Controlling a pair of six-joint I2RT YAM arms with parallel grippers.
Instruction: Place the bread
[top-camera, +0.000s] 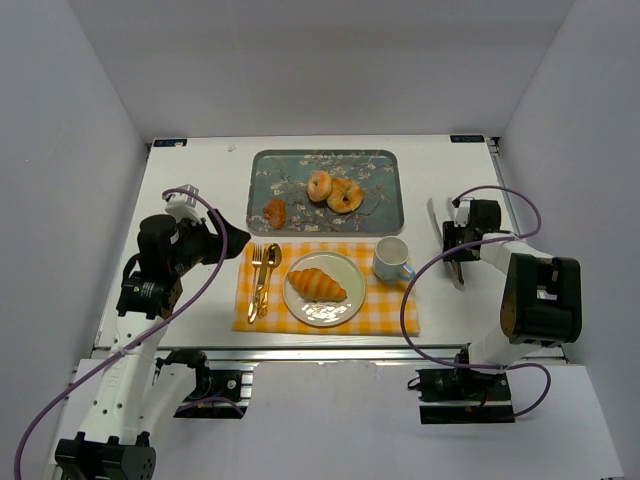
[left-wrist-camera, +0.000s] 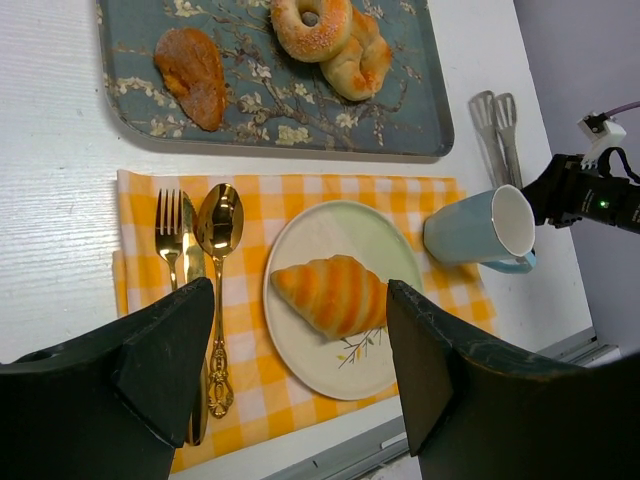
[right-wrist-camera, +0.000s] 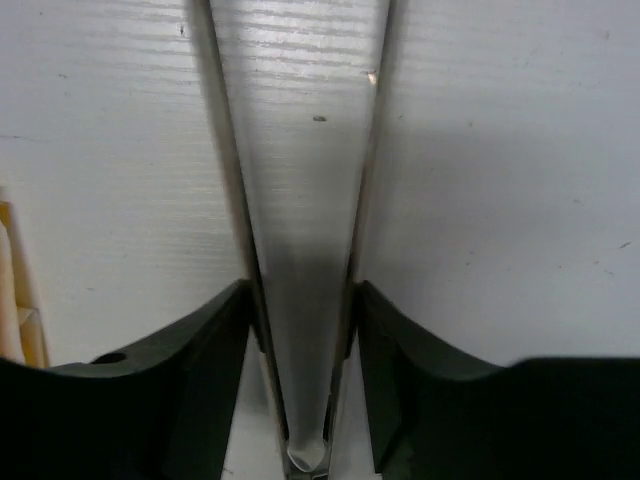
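- We find the bread, a golden croissant with ridged segments, lying on its side on the pale plate, a little off the plate's centre.
- We judge it light and soft, with a flaky crust that would dent or shed under a hard pinch. It is not slippery, but it is fragile at the tapered ends.
- We would take it across the thick middle, fingers on the two long flanks, closing gently and only until it holds. The tips look too thin to carry it.
- The left claw hangs to the left of the plate with its fingers spread wide and nothing in them. In the left wrist view the bread sits framed between them.
- The plate rests on a yellow checked placemat. To its left a gold fork, knife and spoon lie side by side, and a pale blue cup stands to its right.
- Beyond the placemat a floral tray holds two ring donuts and a dark brown pastry, all apart from the bread.
- Far right on the white surface, the right claw is drawn in close around a pair of metal tongs, its fingers against both arms. We cannot tell whether the tongs are lifted.
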